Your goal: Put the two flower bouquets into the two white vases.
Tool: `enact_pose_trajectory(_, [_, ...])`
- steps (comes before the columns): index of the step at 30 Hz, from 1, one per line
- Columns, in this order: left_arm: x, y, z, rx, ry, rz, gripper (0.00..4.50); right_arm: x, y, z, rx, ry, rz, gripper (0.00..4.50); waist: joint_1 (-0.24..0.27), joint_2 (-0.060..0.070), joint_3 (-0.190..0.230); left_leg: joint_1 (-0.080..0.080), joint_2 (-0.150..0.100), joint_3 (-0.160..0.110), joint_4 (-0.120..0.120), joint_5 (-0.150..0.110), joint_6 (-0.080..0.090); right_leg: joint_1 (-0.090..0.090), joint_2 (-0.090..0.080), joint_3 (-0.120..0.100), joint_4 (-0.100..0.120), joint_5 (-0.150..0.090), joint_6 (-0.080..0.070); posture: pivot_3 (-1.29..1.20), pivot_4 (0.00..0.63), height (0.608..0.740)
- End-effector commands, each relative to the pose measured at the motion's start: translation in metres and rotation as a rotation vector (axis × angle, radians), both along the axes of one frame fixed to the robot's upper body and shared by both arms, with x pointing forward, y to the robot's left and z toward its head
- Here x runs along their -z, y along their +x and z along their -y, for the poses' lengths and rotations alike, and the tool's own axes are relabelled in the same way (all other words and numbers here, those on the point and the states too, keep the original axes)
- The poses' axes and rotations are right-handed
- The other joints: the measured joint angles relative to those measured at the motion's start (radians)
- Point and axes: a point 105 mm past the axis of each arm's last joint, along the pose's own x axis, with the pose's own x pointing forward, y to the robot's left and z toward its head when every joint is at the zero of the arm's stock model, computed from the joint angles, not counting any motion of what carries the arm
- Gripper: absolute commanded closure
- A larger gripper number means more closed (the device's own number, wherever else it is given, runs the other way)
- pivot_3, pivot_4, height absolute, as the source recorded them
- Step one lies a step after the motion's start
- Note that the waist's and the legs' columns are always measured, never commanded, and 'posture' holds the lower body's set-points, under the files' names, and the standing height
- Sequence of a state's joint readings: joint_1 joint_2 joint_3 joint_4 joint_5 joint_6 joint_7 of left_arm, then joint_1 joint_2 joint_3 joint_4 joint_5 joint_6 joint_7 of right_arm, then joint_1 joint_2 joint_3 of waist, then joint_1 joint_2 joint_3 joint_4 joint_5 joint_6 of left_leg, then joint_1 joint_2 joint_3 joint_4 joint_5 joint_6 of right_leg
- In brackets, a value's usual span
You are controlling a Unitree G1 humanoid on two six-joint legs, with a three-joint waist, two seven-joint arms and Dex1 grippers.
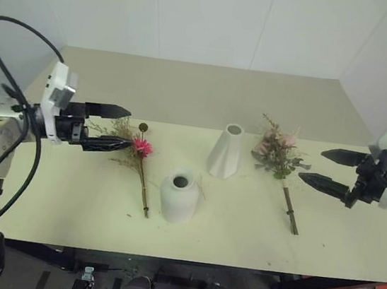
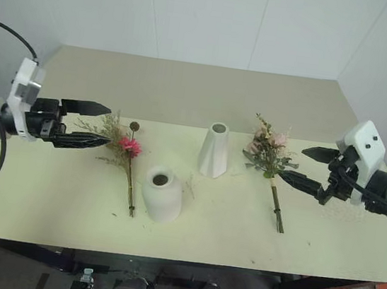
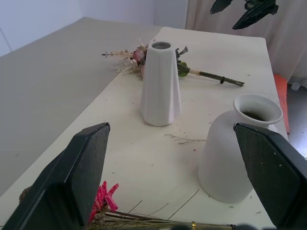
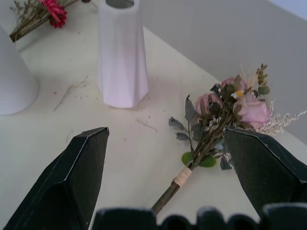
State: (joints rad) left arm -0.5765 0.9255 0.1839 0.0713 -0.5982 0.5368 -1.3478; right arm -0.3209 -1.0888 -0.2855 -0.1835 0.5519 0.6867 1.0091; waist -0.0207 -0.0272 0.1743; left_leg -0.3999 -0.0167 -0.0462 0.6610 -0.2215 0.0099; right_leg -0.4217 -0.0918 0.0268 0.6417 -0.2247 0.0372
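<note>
1. A pale cream table point(image 1: 63, 213) is spanning the scene in front of white walls, with a darker beige strip lying along its far side.
2. The left gripper point(image 1: 120, 129) is hanging over the table's left part, its two black fingers point(image 3: 72, 182) standing wide apart with nothing between them, pointing toward the middle of the table.
3. The right gripper point(image 2: 303, 166) is hovering over the table's right part, its fingers point(image 4: 76, 177) likewise spread wide and holding nothing, pointing in toward the centre.
4. The taller faceted vase point(image 1: 226, 151) is standing upright near the middle of the table, its narrow mouth facing up.
5. The shorter rounded vase point(image 1: 179, 196) is standing upright nearer the front edge, a little to the left of the taller one and apart from it; both vases are standing unfilled.
6. The rose bouquet point(image 1: 277, 155) is lying flat on the table just right of the taller vase, its pink blooms and green leaves pointing toward the far side and its bound stem point(image 1: 289, 210) running toward the front edge, close to the right gripper's fingertips.
7. The magenta-flower bouquet point(image 1: 139, 148) is lying flat left of the rounded vase, its dry tan grasses reaching under the left gripper's fingertips and its thin stem trailing toward the front edge.
8. Small bits of dried plant debris point(image 3: 184, 140) are lying scattered on the table between the two vases.
</note>
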Motion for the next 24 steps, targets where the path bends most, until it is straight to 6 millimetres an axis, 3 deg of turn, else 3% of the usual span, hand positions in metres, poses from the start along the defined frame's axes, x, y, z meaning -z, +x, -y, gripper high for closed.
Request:
enact_pose_trajectory(1, [-0.019, -0.008, 0.0, 0.0, -0.01, 0.076, 0.0, -0.012, 0.005, 0.001, -0.033, -0.035, 0.05, 0.03, 0.001, 0.0, 0.0, 0.0, 0.0, 0.0, 0.0, 0.0, 0.0, 0.0, 0.0, 0.0, 0.0, 0.0, 0.0, 0.0, 0.15, 0.74])
enact_pose_trajectory(10, [-0.025, -0.013, 0.001, 0.004, 0.015, 0.106, 0.0, -0.01, 0.019, 0.005, 0.008, -0.034, -0.034, 0.03, 0.002, 0.0, 0.0, 0.0, 0.0, 0.0, 0.0, 0.0, 0.0, 0.0, 0.0, 0.0, 0.0, 0.0, 0.0, 0.0, 0.15, 0.74])
enact_pose_trajectory(20, [-0.034, -0.003, 0.022, 0.133, 0.011, 0.141, 0.0, 0.023, 0.047, 0.024, 0.413, -0.043, -0.453, 0.03, 0.002, 0.0, 0.0, 0.0, -0.001, 0.0, 0.0, 0.0, 0.0, -0.001, 0.0, 0.0, 0.0, 0.0, 0.0, 0.0, 0.15, 0.74])
enact_pose_trajectory(24, [-0.035, 0.005, 0.034, 0.159, 0.002, 0.145, 0.0, 0.04, 0.057, 0.025, 0.465, -0.069, -0.557, 0.03, 0.001, 0.0, 0.0, -0.002, -0.001, 0.0, 0.0, 0.0, 0.0, -0.002, 0.0, 0.0, 0.0, 0.0, 0.0, 0.0, 0.15, 0.74])
